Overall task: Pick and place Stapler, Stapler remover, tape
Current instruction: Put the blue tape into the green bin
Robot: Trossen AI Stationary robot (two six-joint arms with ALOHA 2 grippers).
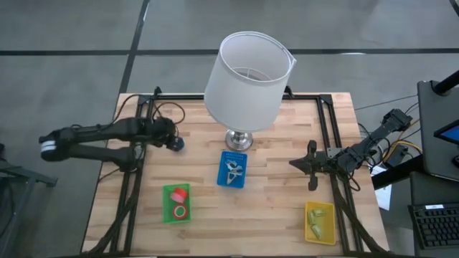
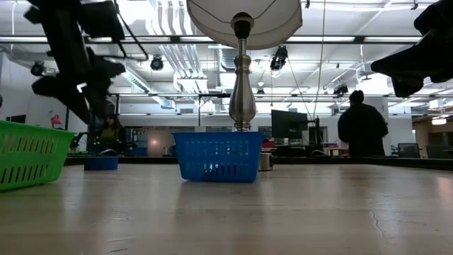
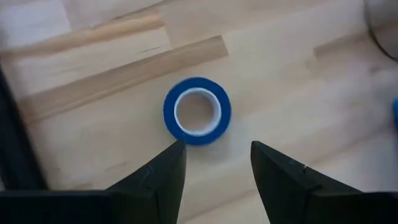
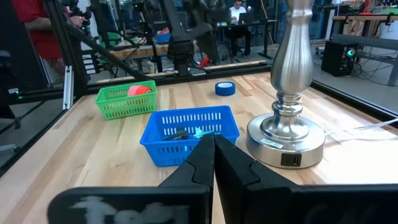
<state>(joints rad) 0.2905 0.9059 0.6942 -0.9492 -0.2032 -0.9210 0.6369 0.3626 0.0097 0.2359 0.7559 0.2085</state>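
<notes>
A blue tape roll point(image 3: 197, 111) with a pale centre lies flat on the wooden table point(image 1: 287, 208), left of the lamp base; it also shows in the high view as the blue roll point(image 1: 178, 145). My left gripper point(image 3: 214, 158) hovers just above it, open and pointing down, fingertips short of the roll. Red tape rolls point(image 1: 178, 195) lie in the green bin point(image 1: 176, 203). My right gripper point(image 4: 213, 149) is shut, waiting above the table's right side point(image 1: 297, 163).
A tall lamp point(image 1: 247, 79) stands at the table's middle on a metal base point(image 4: 286, 134). In front of it sits a blue bin point(image 1: 232, 170) with small pale objects. A yellow bin point(image 1: 320, 221) holding yellow-green items stands near right. People stand beyond the table.
</notes>
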